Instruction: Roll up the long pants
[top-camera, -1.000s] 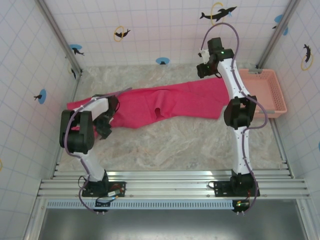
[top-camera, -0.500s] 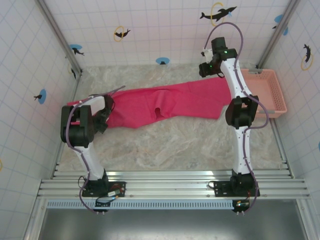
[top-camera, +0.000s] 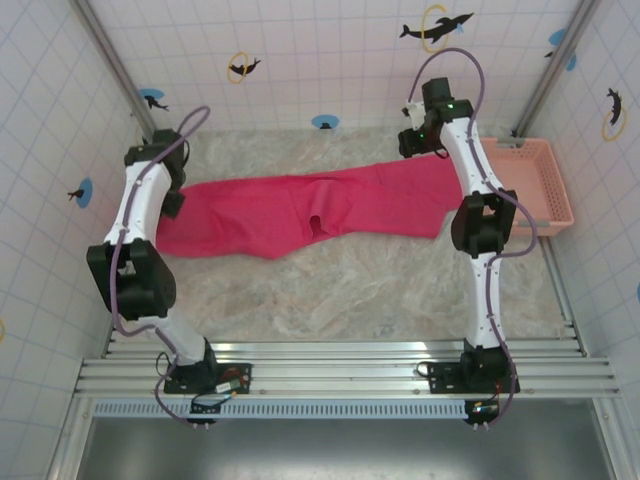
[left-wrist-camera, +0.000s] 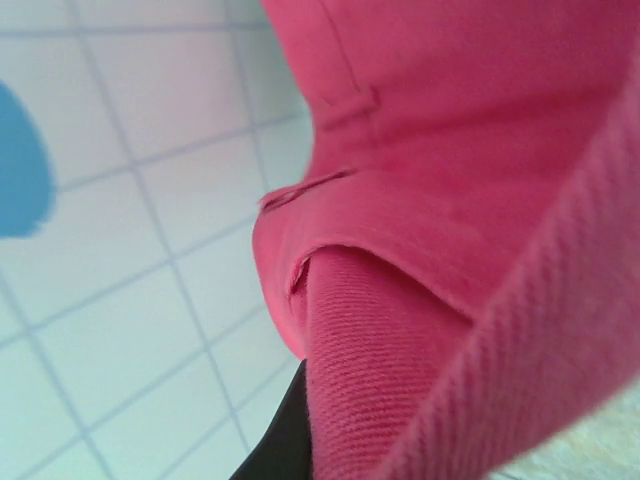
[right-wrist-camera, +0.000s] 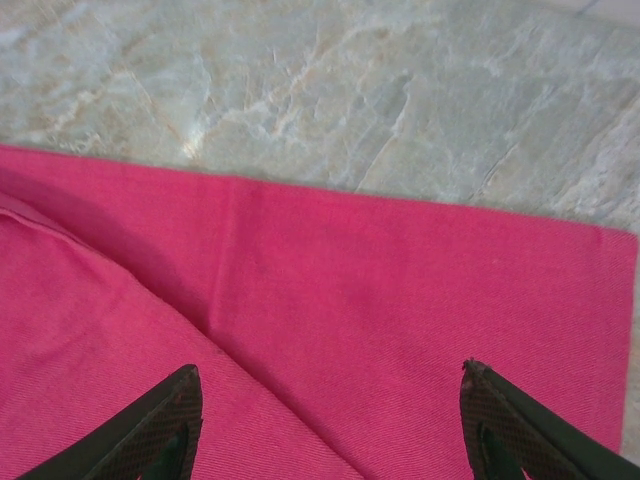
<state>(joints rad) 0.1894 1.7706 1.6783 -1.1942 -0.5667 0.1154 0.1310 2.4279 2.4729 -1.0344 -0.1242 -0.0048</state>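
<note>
The long pants lie spread across the marble table, waist end to the left and leg ends to the right. My left gripper is at the waist end near the left wall. In the left wrist view the pants' waistband is lifted against one dark finger, and the gripper looks shut on it. My right gripper hovers open over the far leg end, with the pants flat between its fingertips.
A pale salmon-pink lattice basket stands at the right wall beside the right arm. Tiled walls close in the far, left and right sides. Bare marble table stretches in front of the pants.
My left arm has swung from the near-left side of the pants up and a little toward the far left. The waist end has drawn in from the left wall and lifted. The right arm has barely moved.
</note>
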